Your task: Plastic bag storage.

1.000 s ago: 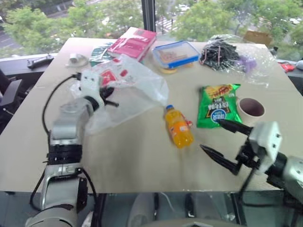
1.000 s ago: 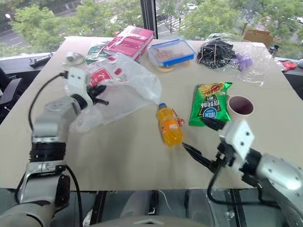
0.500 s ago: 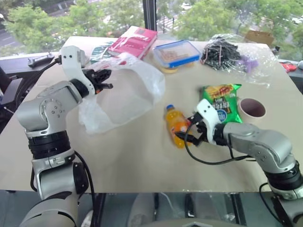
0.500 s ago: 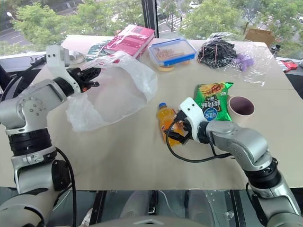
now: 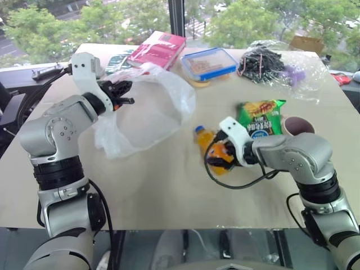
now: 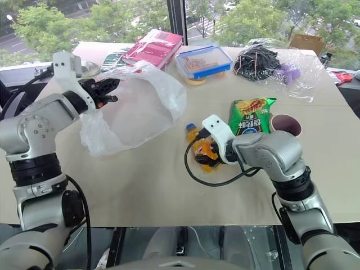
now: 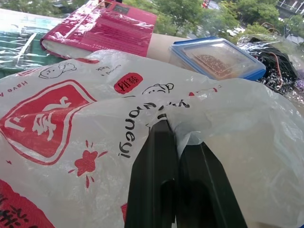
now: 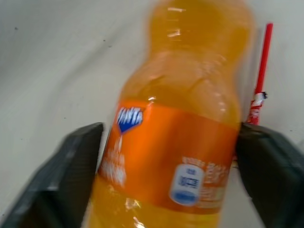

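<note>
Window-side beige table (image 5: 169, 185), left fingers (image 7: 164, 156) pinching plastic bag (image 5: 149, 109), right fingers (image 8: 71, 175) flanking orange bottle (image 8: 185, 133).

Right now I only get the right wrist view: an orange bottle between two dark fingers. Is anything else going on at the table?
Observer: Yes. The left hand is shut on a plastic bag, holding its edge up off the table.
Operator: Is the bottle standing up?
Observer: No, the orange bottle lies on its side, blue cap pointing away from the robot, with the right hand astride it.
Operator: What's beside it?
Observer: A green snack bag lies flat on the robot's right side of it, and past that a cup.
Operator: Anything at the far end?
Observer: A pink book and a blue-lidded box.
</note>
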Tool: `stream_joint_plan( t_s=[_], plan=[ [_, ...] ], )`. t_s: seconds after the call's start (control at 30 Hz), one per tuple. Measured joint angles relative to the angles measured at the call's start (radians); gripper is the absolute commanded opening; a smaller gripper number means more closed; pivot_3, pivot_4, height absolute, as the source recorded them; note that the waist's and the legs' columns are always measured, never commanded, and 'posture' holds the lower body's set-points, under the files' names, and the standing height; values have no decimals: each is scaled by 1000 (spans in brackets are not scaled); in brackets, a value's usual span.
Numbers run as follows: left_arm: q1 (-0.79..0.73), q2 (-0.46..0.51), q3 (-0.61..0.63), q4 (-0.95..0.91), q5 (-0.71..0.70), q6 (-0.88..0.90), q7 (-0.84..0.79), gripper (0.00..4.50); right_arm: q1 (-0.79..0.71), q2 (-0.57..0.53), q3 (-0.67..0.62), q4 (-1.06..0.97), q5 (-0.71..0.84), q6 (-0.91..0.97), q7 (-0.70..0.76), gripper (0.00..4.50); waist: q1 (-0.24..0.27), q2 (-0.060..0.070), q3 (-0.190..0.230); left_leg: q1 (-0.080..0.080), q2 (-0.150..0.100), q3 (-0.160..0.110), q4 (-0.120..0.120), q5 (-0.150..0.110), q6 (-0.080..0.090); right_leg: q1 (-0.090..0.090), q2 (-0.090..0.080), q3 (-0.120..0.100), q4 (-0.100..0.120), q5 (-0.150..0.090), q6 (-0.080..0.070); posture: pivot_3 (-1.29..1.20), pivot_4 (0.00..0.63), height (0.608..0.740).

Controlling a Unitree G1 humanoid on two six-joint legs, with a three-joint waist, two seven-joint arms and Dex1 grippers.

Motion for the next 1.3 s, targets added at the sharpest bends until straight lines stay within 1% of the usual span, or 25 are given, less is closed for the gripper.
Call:
stream_joint_plan(
  t_s=[0.1,0.23,0.33,0.43,0.47,0.57,0.67,0.7,0.73,0.77,0.83,0.87,0.9,0.93,0.97,1.0,1.03,1.07,1.2,1.3],
  plan=[
    [17,-4,0,-7,-11,4,4,0,-1,-42,39,-16,-12,-56,41,3054,0,0,0,0,1,0,0,0,0,0,0,0,1,0,0,0,150,740],
    [26,-2,15,-29,-44,43,6,0,-7,-111,41,-27,-7,-82,118,3054,2,0,1,-1,1,-1,0,0,0,-1,0,-1,1,0,0,0,150,740],
    [26,2,22,-36,-59,68,5,0,-44,-93,27,-31,8,-92,158,3054,-10,0,2,-2,1,-1,-2,0,0,-2,0,-1,1,0,0,0,150,740],
    [27,11,20,-60,-88,99,-4,0,-135,28,8,23,12,-114,167,3054,-31,0,4,-3,1,0,-3,0,-1,-7,1,3,3,0,0,0,150,740],
    [27,13,18,-73,-98,108,-7,0,-176,73,18,58,-3,-144,169,3054,-35,0,4,-3,1,0,-3,1,-1,-7,1,2,3,0,0,0,150,740],
    [26,20,20,-87,-116,123,-11,0,-246,150,64,166,-56,-217,168,3054,-38,0,4,-4,1,0,-4,1,-2,-8,1,2,3,0,0,0,150,740],
    [27,28,37,-118,-147,165,-9,0,-332,285,127,455,-164,-342,165,3054,-43,0,4,-5,0,1,-3,1,-2,-9,0,3,3,0,0,0,150,740],
    [25,28,40,-131,-159,176,-8,0,-352,312,135,521,-191,-376,163,3054,-43,0,4,-7,0,0,-3,1,-2,-11,0,3,3,0,0,0,150,740],
    [25,27,47,-152,-177,197,-1,0,-389,367,137,642,-228,-444,164,3054,-44,0,4,-10,0,0,-3,2,-3,-14,0,3,4,0,0,0,150,740],
    [24,26,47,-163,-187,205,2,0,-410,394,137,698,-252,-480,159,3054,-44,0,4,-15,0,-1,-3,3,-4,-19,0,2,4,0,0,0,150,740],
    [27,13,60,-196,-219,243,17,0,-492,474,124,918,-314,-612,150,3054,-45,0,4,-17,-1,-3,-4,4,-6,-20,0,0,3,0,0,0,150,740],
    [27,12,61,-199,-224,247,21,0,-505,485,119,949,-320,-636,150,3054,-44,0,4,-17,-1,-3,-4,4,-6,-20,1,0,3,0,0,0,150,740],
    [30,1,83,-213,-234,266,39,0,-548,541,85,1079,-338,-742,149,3054,-49,0,4,-17,-1,-3,-5,4,-6,-20,1,0,3,0,0,0,150,740],
    [34,-9,86,-225,-241,273,51,0,-568,565,62,1140,-351,-809,145,3054,-49,0,4,-17,-1,-3,-5,4,-6,-20,1,0,3,0,0,0,150,740],
    [36,-10,87,-229,-243,275,52,0,-574,571,55,1157,-351,-822,146,3054,-49,0,4,-17,-1,-3,-6,4,-6,-19,1,0,2,0,0,0,150,740],
    [44,-28,93,-241,-253,289,70,0,-601,606,24,1245,-356,-921,149,3554,-51,0,4,-17,-1,-3,-7,4,-7,-19,1,-1,2,0,0,0,150,740],
    [53,-49,101,-259,-258,303,88,0,-608,608,5,1306,-357,-996,163,4097,-48,0,5,-17,-1,-4,-7,4,-7,-19,1,-2,1,0,0,0,150,740],
    [67,-74,129,-269,-265,320,117,0,-608,608,-28,1354,-357,-1052,181,4491,-46,1,5,-17,-1,-4,-7,4,-7,-19,1,-2,1,0,0,0,150,740],
    [70,-127,173,-273,-275,350,179,0,-606,606,-80,1339,-353,-1081,230,4491,-49,0,6,-17,0,-5,-7,6,-10,-19,1,-2,1,0,0,0,150,740],
    [66,-148,196,-279,-285,354,204,0,-513,578,-76,1132,-344,-1011,315,4491,-48,1,6,-16,1,-6,-6,7,-12,-19,1,-2,2,0,0,0,150,740]
  ],
)
